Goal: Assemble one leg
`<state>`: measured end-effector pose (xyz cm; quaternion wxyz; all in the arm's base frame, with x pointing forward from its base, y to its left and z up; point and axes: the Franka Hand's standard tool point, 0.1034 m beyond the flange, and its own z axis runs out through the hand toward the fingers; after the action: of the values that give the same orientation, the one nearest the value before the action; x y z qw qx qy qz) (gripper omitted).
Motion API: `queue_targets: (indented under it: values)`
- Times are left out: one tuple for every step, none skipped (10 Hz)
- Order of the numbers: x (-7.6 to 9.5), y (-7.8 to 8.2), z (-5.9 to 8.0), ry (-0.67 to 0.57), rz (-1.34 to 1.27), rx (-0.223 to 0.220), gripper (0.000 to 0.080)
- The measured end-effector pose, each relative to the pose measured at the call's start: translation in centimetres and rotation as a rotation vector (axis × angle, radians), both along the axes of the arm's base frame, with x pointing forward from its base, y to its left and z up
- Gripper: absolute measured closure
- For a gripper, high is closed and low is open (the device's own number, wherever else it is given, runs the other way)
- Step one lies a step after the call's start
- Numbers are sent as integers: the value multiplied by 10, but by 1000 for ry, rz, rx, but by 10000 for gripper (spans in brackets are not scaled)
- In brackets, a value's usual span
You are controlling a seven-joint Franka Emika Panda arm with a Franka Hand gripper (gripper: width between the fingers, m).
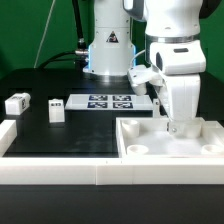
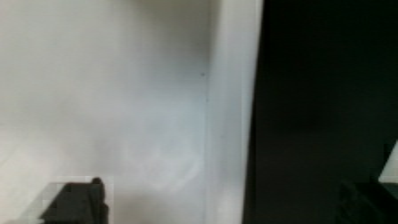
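Two legs, small white blocks with tag marks, lie on the black table at the exterior view's left: one (image 1: pixel 17 102) and another (image 1: pixel 56 110). The large white tray-like piece (image 1: pixel 200 150) sits at the front right. My gripper (image 1: pixel 173 124) points straight down at the tray's back rim, far from both legs. In the wrist view my gripper (image 2: pixel 231 205) is open. One dark fingertip (image 2: pixel 75 203) lies over the tray's white surface (image 2: pixel 125 100), and the other sits at the frame's edge over the black table (image 2: pixel 329 100). Nothing is held.
The marker board (image 1: pixel 105 101) lies flat between the legs and the tray. A white raised barrier (image 1: pixel 60 172) runs along the table's front and turns up at the left corner (image 1: pixel 8 135). The robot's base (image 1: pixel 108 50) stands behind the marker board.
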<state>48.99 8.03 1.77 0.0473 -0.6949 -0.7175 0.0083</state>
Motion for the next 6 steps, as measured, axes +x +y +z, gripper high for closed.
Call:
queue_targets:
  values:
    - [0, 0, 1, -1, -1, 0, 150]
    - [0, 0, 9, -9, -24, -6, 150]
    - [-3, 2, 25, -22, -42, -17, 150]
    - [-5, 3, 41, -38, -45, -24, 150]
    - [-8, 2, 51, -42, -43, -31, 150]
    - [-8, 2, 56, -37, -48, -37, 150]
